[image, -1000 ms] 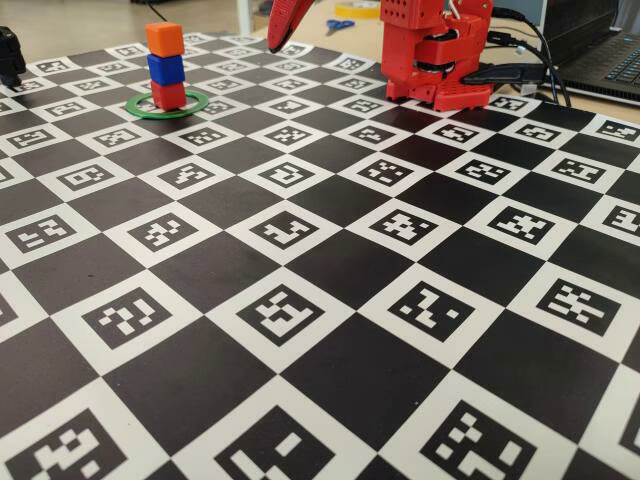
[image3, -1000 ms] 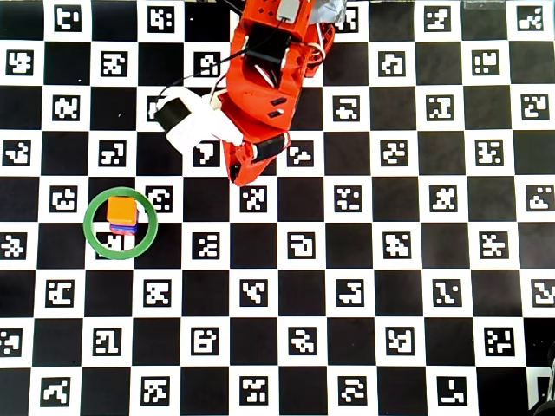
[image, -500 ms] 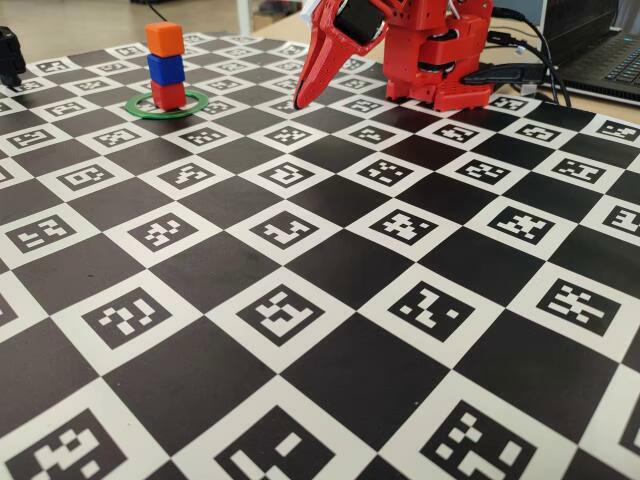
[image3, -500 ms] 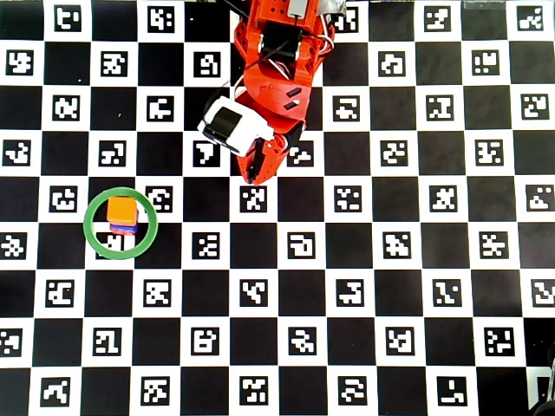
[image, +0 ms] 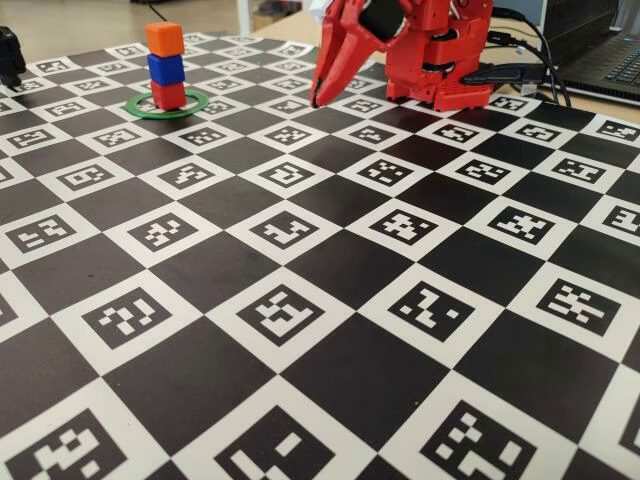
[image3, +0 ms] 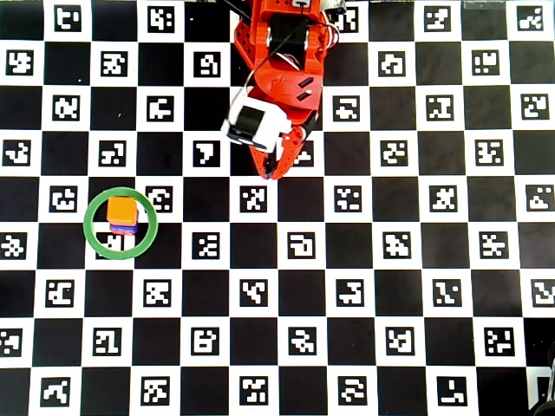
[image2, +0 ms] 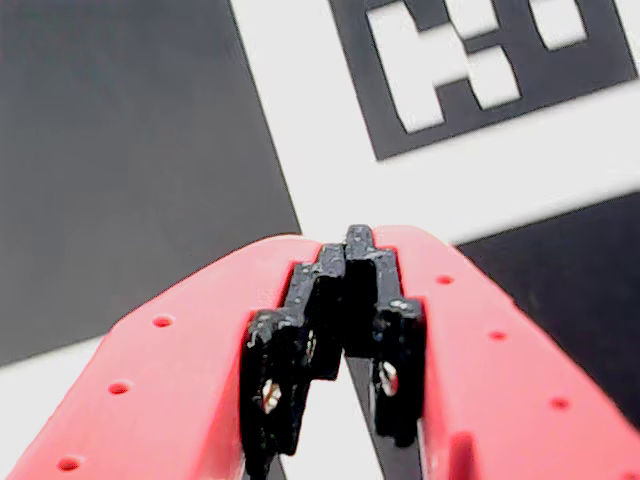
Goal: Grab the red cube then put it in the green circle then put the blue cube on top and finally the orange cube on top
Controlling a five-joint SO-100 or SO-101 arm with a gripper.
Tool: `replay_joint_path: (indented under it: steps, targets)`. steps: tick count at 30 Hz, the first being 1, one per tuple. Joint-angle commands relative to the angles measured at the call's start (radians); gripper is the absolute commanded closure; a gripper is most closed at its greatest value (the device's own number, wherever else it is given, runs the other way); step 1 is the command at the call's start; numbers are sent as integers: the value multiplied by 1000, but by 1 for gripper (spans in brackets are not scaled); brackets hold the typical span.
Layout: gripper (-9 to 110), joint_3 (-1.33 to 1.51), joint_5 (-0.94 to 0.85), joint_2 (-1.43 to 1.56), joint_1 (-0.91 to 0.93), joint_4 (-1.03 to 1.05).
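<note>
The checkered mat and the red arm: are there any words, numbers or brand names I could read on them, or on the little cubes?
None can be read.
Mat: only black-and-white square code patterns in its white squares, no letters or digits.
Arm: no label visible.
Orange cube, blue cube, red cube, green ring: plain, no markings.

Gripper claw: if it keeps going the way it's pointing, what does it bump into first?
Probably just the checkered mat. The shut gripper points down at it, empty, with nothing between. The cube stack stands well off to the side.
</note>
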Motion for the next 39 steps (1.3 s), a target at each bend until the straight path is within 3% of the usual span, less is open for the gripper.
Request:
replay_joint_path:
  steps: [1, 12, 39]
  targets:
    - [107, 55, -26, 34, -9, 72]
    - [107, 55, -63, 77, -28, 229]
    - [107, 55, -86, 77, -9, 232]
